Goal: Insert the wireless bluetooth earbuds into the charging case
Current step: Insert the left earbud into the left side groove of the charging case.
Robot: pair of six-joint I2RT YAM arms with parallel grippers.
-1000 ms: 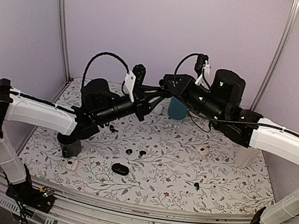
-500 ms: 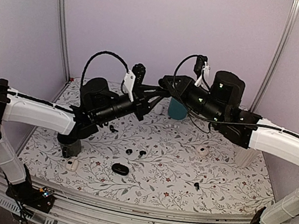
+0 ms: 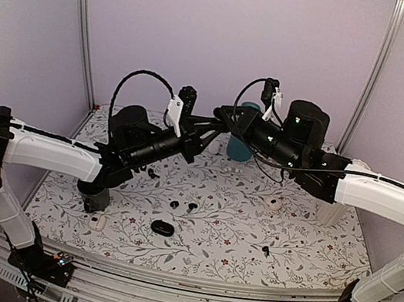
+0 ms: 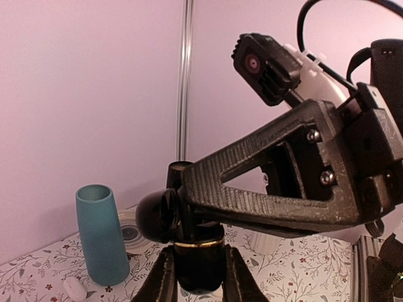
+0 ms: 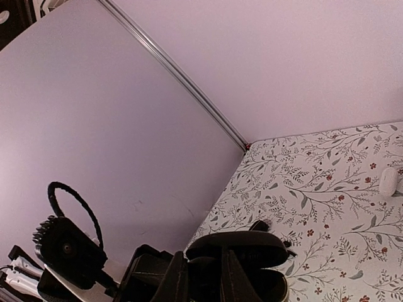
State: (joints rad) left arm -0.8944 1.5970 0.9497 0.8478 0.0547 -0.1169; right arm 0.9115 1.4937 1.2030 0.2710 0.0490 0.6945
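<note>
My left gripper (image 4: 198,280) is shut on the base of an open black charging case (image 4: 198,261) with a gold rim, held in mid-air over the back of the table (image 3: 218,125). Its lid (image 4: 154,217) hangs open to the left. My right gripper (image 4: 181,189) meets the case from the right, fingertips together at its opening. A small black stub (image 4: 179,167) that looks like an earbud shows between them. In the right wrist view the right gripper (image 5: 203,280) sits just before the lid (image 5: 242,242). Two loose black earbuds (image 3: 174,204) (image 3: 192,206) lie on the table.
A teal cup (image 3: 240,148) stands behind the grippers, also in the left wrist view (image 4: 101,236). A black case (image 3: 161,227), a white case (image 3: 98,222), another white case (image 3: 275,204), a white cup (image 3: 330,210) and a small black earbud (image 3: 266,251) are on the floral table (image 3: 214,259).
The right wrist has shifted slightly, so the top of the teal cup now shows behind it. The left arm holds the case in the same place.
</note>
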